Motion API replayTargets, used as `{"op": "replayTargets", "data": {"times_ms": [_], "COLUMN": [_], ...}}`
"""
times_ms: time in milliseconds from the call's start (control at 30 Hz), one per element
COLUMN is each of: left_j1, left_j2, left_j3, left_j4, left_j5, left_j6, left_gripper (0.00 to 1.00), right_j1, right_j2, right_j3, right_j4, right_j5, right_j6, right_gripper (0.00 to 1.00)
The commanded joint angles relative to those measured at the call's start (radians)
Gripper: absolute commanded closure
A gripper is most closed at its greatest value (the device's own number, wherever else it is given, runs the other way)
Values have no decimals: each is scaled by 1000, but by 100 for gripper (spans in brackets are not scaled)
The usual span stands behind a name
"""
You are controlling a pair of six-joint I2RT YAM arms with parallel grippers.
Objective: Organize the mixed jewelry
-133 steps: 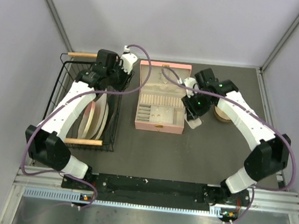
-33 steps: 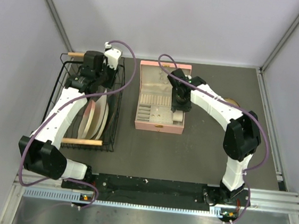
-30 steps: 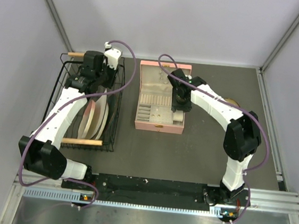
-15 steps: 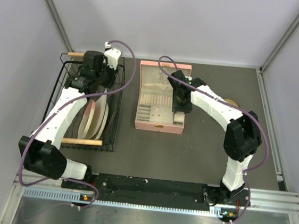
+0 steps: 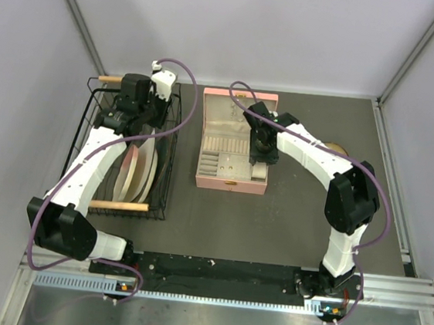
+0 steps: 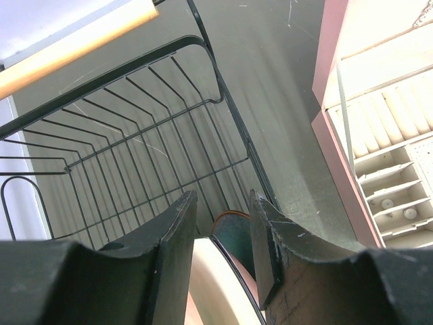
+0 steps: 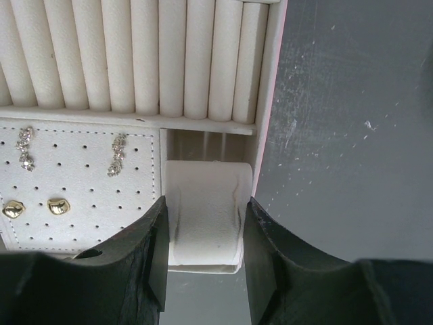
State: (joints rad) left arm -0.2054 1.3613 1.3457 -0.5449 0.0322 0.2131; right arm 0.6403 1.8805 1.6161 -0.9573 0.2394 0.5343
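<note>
The pink jewelry box (image 5: 230,184) lies open at the table's middle. My right gripper (image 5: 259,165) (image 7: 205,203) hangs over the box's front right compartment, shut on a white cushion (image 7: 206,183), one finger on each side. On the perforated pad beside it sit two silvery drop earrings (image 7: 117,154) and two gold studs (image 7: 58,206). Tiny pale beads (image 6: 387,203) lie in small compartments. The chains are not clearly visible. My left gripper (image 5: 131,116) (image 6: 222,200) stands open above the far end of the wire rack (image 6: 135,135), gripping nothing.
The black wire rack (image 5: 173,150) with wooden handles holds several upright plates (image 5: 134,171); a cream plate (image 6: 216,284) and a teal one (image 6: 237,233) show under my left fingers. A round wooden bowl (image 5: 335,150) peeks out behind the right arm.
The right gripper has carried the cushion from the table right of the box to over its front right compartment. The left arm shifted slightly left. Over the last second almost nothing moved.
</note>
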Motion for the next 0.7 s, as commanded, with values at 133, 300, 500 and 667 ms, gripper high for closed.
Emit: {"op": "replayTargets", "data": {"times_ms": [133, 300, 500, 667], "left_j1": [6, 6, 6, 6], "left_j2": [-37, -44, -44, -45], "left_j3": [-10, -13, -13, -11], "left_j4": [43, 43, 43, 43], "left_j5": [1, 3, 5, 3], "left_j6": [22, 23, 23, 23], "left_gripper": [57, 57, 57, 57], "right_j1": [-1, 1, -1, -1], "right_j2": [-23, -27, -34, -37], "right_j3": [-12, -21, -27, -35], "right_j4": [25, 31, 43, 46], "right_j5": [3, 6, -9, -15], "right_j6": [-13, -17, -31, -34], "right_gripper": [100, 99, 95, 92]}}
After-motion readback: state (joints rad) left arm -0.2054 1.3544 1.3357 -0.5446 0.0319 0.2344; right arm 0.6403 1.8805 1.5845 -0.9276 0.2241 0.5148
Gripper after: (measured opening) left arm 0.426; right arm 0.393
